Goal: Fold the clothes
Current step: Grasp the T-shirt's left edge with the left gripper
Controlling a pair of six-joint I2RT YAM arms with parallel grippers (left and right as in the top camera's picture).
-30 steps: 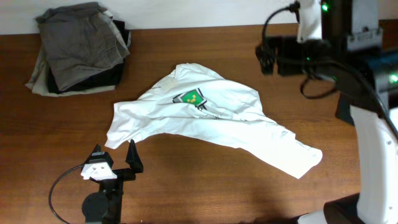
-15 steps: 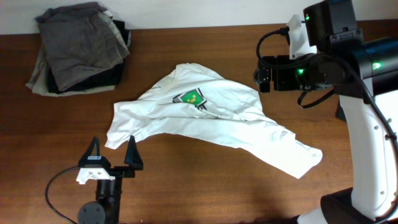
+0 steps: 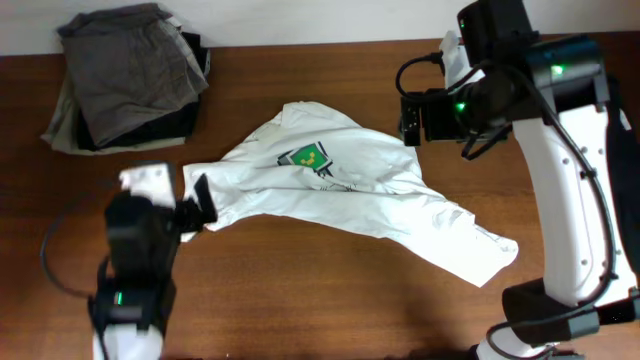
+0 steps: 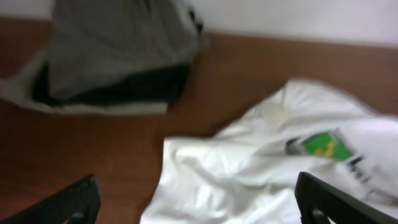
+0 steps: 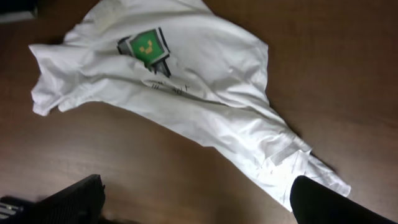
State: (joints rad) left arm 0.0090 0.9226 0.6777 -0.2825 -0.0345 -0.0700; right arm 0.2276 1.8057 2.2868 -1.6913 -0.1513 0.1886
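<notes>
Lying crumpled at the middle of the wooden table [image 3: 300, 290], the white T-shirt [image 3: 340, 190] sat well apart from the stacked grey, black and beige garments [image 3: 125, 75], with left gripper [image 4: 199, 205] and right gripper [image 5: 199, 205] both spread wide, empty.

Even light, overhead view sharp but motion-blurred at 8 o'clock, left wrist view blurred, right wrist view dimmer, faint shadow edging the white T-shirt [image 3: 345, 195]
</notes>
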